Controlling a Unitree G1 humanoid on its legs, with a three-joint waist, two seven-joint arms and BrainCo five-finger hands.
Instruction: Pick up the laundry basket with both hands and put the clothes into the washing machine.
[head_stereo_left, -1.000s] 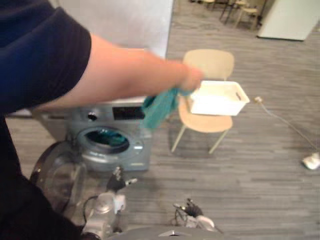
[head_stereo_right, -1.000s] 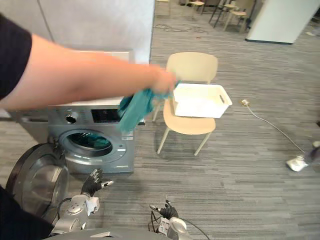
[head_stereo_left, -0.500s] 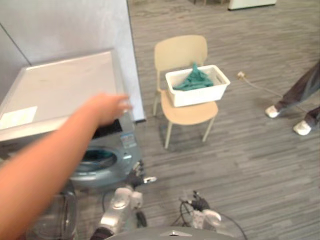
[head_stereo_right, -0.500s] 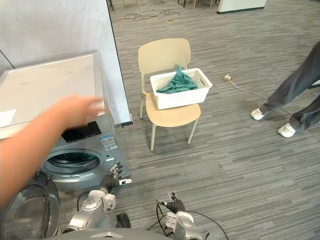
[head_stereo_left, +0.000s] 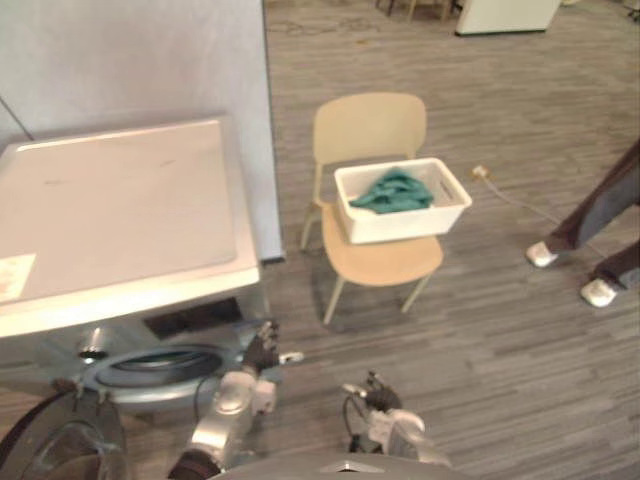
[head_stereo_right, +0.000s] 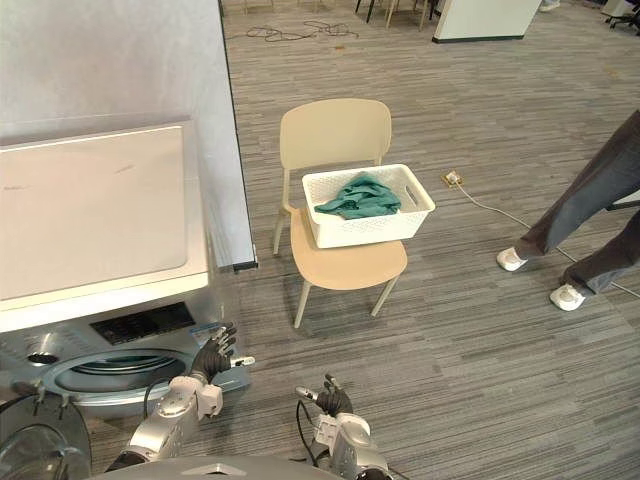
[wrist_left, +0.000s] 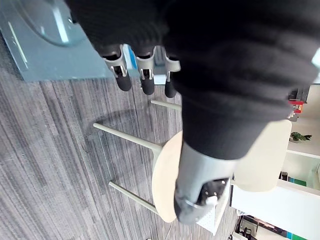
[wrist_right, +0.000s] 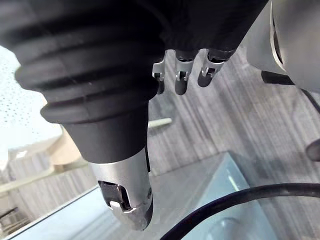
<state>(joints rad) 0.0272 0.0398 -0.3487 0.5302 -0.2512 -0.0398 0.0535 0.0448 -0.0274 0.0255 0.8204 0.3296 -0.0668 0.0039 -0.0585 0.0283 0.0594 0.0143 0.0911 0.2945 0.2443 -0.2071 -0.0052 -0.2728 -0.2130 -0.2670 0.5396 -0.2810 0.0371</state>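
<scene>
Where the hands hover low, the laundry basket sits well beyond.

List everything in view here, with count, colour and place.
washing machine: one, silver-grey, left of the chair; its round door is open at lower left
chair: one, beige, centre of the floor
laundry basket: one, white, on the chair seat
clothes: one bundle, teal, inside the basket
cable: one, pale, on the floor right of the chair
person: legs, dark trousers, white shoes, right edge
left hand: open, low by the machine's front
right hand: open, low, bottom centre
</scene>
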